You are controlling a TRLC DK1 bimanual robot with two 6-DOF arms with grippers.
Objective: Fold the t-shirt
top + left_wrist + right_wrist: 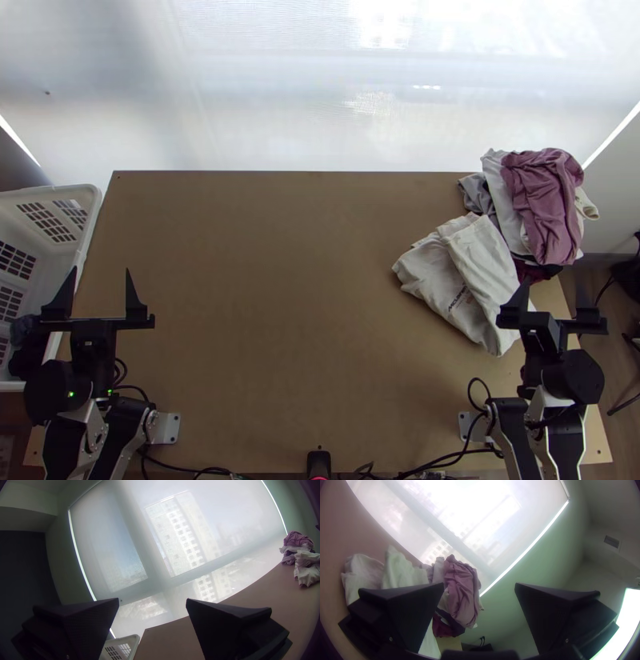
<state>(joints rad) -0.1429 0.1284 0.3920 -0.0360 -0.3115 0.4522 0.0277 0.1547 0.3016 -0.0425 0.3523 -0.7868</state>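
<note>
A white t-shirt (472, 280) with dark lettering lies loosely folded at the right of the table in the top view, one thick layer over its right part. The left gripper (102, 298) stands open at the table's left, far from the shirt; its fingers are apart in the left wrist view, where the gripper (152, 601) holds nothing. Beside the shirt's lower right edge is the right gripper (554, 302), open and holding nothing. In the right wrist view the gripper (479, 586) has fingers wide apart, the white cloth (405, 573) partly behind one.
A pile of clothes, a mauve one (544, 200) on top, lies at the table's far right corner, touching the shirt. A white basket (92, 210) with dark cloth inside stands at the left edge. Bare table (264, 296) stretches across the middle. Cables run along the near edge.
</note>
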